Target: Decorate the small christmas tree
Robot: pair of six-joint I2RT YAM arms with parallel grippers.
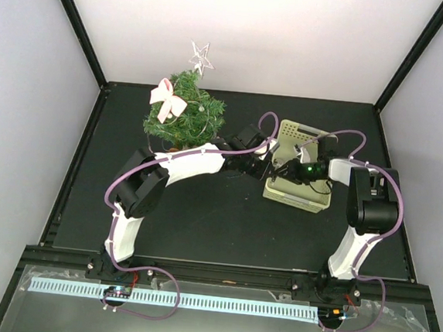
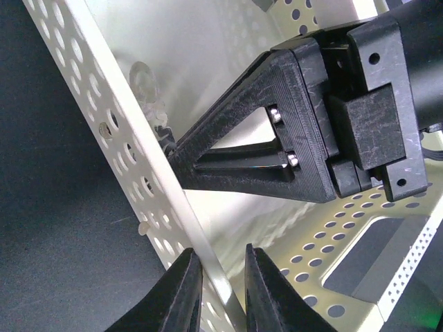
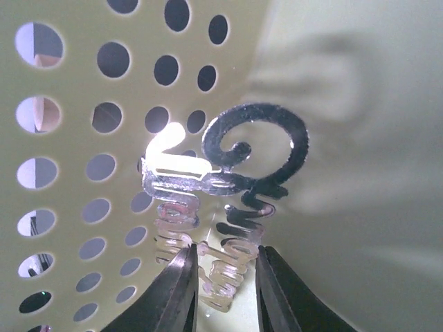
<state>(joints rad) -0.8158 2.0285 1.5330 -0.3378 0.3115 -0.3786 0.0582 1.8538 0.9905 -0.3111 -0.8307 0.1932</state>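
Step in hand: fetching a trimming. The right hand is closing on a silvery curled ornament inside the perforated basket, centre-right. The left hand is part open, its fingers astride the basket wall. The small christmas tree stands upper left on the desk, bearing a pink bow and a star. Next: lift clear of the wall and carry across; the left arm crosses that path.

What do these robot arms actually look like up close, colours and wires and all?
Both arms, left arm and right arm, mix white shells with chunky black joints, each looped by a lilac cable. The left gripper and right gripper have tapering black fingers.
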